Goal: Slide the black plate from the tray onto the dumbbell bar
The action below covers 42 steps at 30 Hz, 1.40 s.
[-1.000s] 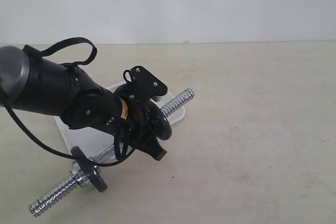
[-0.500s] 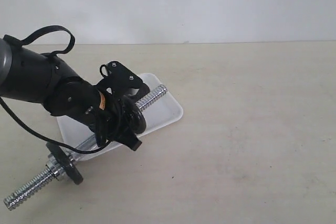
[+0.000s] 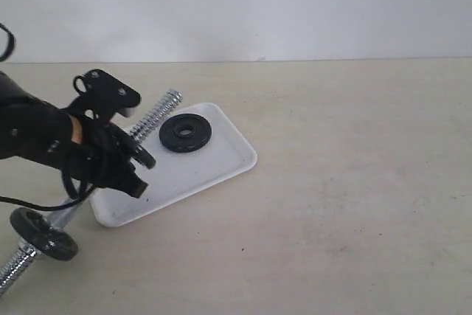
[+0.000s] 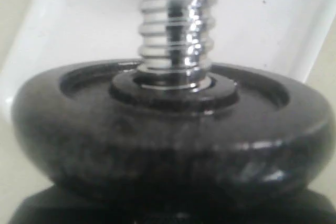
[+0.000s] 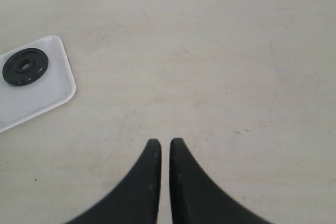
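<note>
Worktop (image 3: pixel 354 204): pale beige and matte, with the tray resting on it.
Right fingers (image 5: pixel 149 182): black, pressed together with only a thin slit between them. They hold nothing and hang over bare worktop, out of the exterior view.
Bar (image 3: pixel 156 112) (image 4: pixel 173 24): chrome with threaded ends. It runs from the near left corner diagonally away to the right. Its near end is cut off by the picture's edge, and its far threaded end reaches over the far left edge of the tray (image 3: pixel 214 164) (image 5: pixel 47 98) (image 4: pixel 79 19).
Near disc (image 3: pixel 46 234): black, sitting on the bar close to its near end, off the tray. Whether it touches the worktop cannot be told.
Left fingers (image 3: pixel 135 188): black, clamped on the bar between the near disc and the second disc (image 3: pixel 141 155) (image 4: pixel 168 129). The tips are hidden, and the left wrist view shows only a dark blur under that disc.
Second disc: black, on the bar just beyond the left fingers, above the tray's left side. In the left wrist view the threaded rod passes through its raised hub.
Tray: white with rounded corners and a low rim, lying flat and turned at an angle.
Black plate (image 3: pixel 185 133) (image 5: pixel 24 66): lying flat in the far part of the tray with its hole facing up. It is just right of the bar's far end, apart from it and not on it.
Wall (image 3: pixel 295 5): plain white, behind the worktop.
</note>
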Available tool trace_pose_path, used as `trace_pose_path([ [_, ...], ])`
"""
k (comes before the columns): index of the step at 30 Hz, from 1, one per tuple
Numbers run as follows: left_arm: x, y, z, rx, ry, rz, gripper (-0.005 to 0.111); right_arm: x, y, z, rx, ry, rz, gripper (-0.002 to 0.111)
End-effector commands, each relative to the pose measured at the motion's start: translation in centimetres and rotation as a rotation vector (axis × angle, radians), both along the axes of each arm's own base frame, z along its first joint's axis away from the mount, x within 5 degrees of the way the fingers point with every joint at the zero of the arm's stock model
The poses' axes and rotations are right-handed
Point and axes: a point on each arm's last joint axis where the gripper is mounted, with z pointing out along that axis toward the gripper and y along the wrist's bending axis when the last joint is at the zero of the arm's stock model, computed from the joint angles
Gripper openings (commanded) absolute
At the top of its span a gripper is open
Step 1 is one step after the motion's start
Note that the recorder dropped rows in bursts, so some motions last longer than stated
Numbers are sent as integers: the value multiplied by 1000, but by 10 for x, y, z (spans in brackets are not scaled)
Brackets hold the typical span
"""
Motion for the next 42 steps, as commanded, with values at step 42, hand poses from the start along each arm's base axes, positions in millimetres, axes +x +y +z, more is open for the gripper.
trace_pose_path([
  [42,-16,63,106,-235,-503,164,4,4,0,5,-2,-84,-1,4],
])
